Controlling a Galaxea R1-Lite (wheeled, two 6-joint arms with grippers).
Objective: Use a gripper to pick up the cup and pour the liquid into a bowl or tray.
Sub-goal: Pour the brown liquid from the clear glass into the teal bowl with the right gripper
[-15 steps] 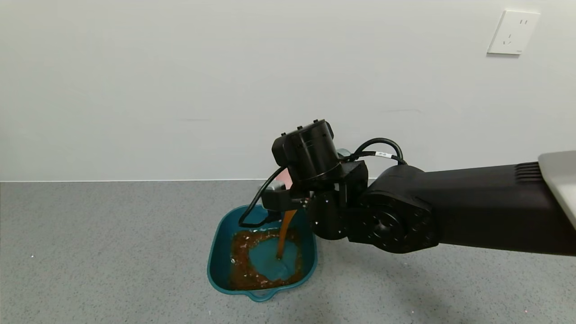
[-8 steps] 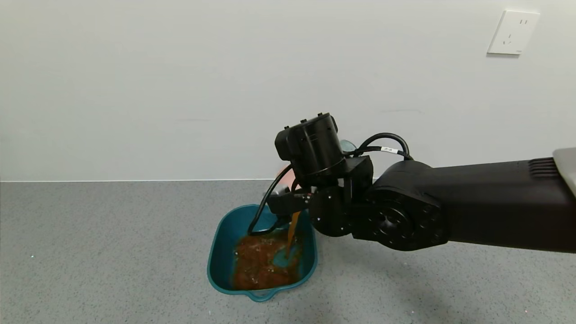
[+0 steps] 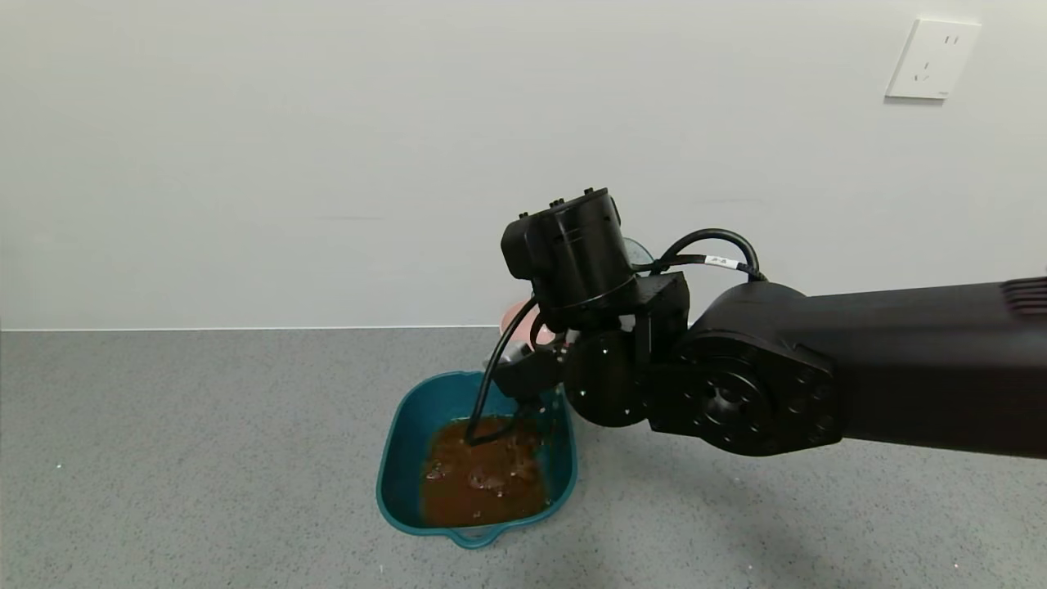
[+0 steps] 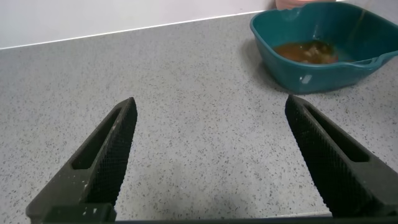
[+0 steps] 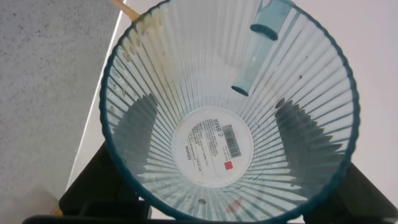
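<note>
Reddish-brown liquid [image 3: 483,474] pools in the teal tub [image 3: 397,466]; above it the right gripper [image 5: 211,205] clamps the tipped, drained ribbed cup [image 5: 230,112]. Left gripper [image 4: 211,162] spread wide, holding nothing.

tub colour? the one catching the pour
Dark teal tub, holding reddish-brown liquid. Shows best in the head view.

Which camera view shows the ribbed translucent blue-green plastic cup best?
The right wrist view: the ribbed translucent blue-green plastic cup fills it, showing its emptied inside and bottom label. In the head view only a sliver of the cup shows behind the right gripper. The left wrist view does not show it.
</note>
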